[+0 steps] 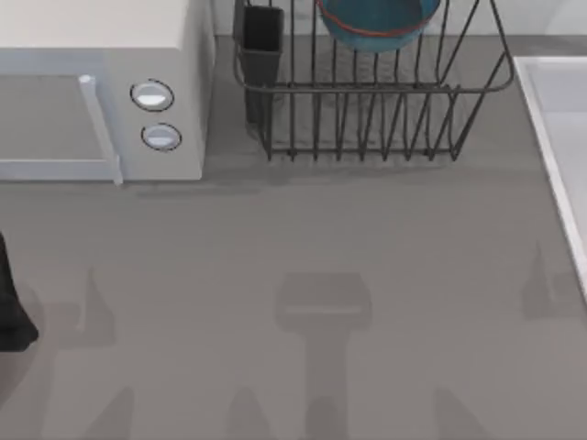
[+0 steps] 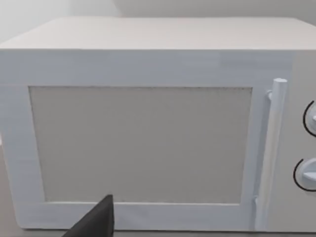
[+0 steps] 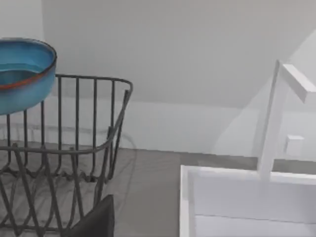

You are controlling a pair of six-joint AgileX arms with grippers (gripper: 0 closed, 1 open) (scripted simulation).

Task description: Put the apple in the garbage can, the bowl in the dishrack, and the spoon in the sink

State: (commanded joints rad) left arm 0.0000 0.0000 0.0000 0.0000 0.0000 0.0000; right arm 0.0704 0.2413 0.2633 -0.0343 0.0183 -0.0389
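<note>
Grey counter first: wide bare stretch in the top view, arm shadows across it. The boxy white microwave with two round knobs stands at the back left, door shut. The pale grey-white recessed sink runs along the right side, cut off by the frame, so you cannot see its basin floor. The dark wire dishrack with a black cutlery cup stands at the back centre, between microwave and sink. The round deep blue bowl with a reddish-brown rim is in the rack, its rim above the top rail and its far half cut off in the top view.

The bowl step looks done, by my read. Where the apple, the spoon and the garbage can are, you cannot tell from here.

The right pincer faces the rack and sink, the left pincer faces the microwave door. You cannot tell whether either is open or closed.

If the spoon is next, carry it well inside the sink rim and keep clear of the white angular tap. Don't brush the rack wires.

The dark shape at the left edge is cut off, likely your left arm.
</note>
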